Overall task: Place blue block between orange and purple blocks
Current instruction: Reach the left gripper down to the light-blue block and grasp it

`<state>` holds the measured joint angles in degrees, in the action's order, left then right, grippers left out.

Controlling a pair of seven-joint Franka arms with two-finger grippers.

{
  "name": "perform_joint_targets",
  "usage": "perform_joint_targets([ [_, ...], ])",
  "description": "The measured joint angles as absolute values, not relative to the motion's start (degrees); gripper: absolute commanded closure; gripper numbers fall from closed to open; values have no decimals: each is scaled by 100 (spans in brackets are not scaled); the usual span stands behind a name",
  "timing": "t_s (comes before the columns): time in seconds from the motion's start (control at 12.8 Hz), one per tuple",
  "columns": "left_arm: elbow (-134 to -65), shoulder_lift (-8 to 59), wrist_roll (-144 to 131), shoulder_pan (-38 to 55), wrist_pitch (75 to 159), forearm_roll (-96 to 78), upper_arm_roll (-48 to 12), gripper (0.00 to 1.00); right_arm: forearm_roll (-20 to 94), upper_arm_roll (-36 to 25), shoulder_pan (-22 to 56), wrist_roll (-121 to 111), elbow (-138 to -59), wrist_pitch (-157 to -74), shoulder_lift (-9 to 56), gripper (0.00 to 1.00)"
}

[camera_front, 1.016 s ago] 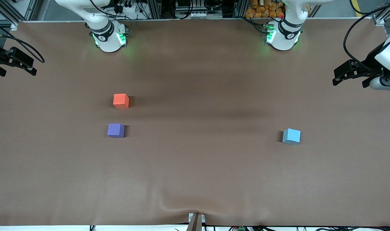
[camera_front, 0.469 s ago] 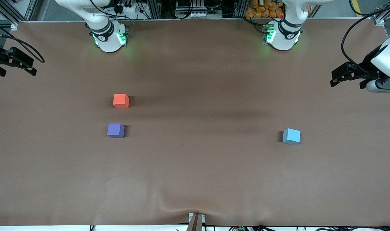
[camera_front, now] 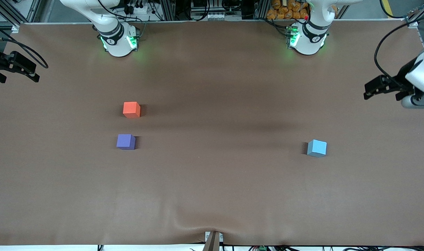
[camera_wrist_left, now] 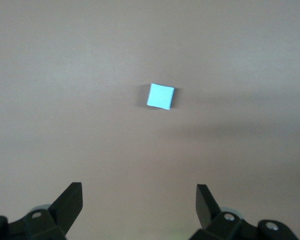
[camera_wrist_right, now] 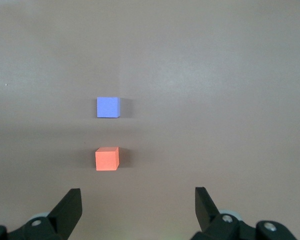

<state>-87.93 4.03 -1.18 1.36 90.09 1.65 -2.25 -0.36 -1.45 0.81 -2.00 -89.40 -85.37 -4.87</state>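
The blue block point(camera_front: 317, 148) sits alone on the brown table toward the left arm's end, and it also shows in the left wrist view point(camera_wrist_left: 160, 96). The orange block point(camera_front: 131, 109) and purple block point(camera_front: 125, 142) sit toward the right arm's end with a small gap between them, the purple one nearer the front camera. Both show in the right wrist view, orange point(camera_wrist_right: 107, 158) and purple point(camera_wrist_right: 108, 107). My left gripper point(camera_front: 381, 94) hangs open and empty over the table's left-arm end point(camera_wrist_left: 138, 200). My right gripper point(camera_front: 18, 77) waits open and empty over the right-arm end point(camera_wrist_right: 138, 200).
The brown table cover point(camera_front: 212, 181) has a wrinkle at its front edge by a small bracket point(camera_front: 212, 240). The two arm bases point(camera_front: 118, 42) point(camera_front: 307, 40) stand along the back edge.
The left gripper has shifted slightly over its end of the table. The three blocks and the right arm have not moved.
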Motion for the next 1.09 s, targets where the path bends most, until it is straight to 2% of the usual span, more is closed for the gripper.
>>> perform_joint_targets([
  [0.62, -8846, 2109, -120, -59, 10841, 208, -190, 0, -36, -147, 77, -200, -8943, -8537, -479, 0],
  [1.09, -9029, 3352, -98, 182, 11395, -127, -282, 0, -36, -147, 77, -200, -8946, -8537, -477, 0],
])
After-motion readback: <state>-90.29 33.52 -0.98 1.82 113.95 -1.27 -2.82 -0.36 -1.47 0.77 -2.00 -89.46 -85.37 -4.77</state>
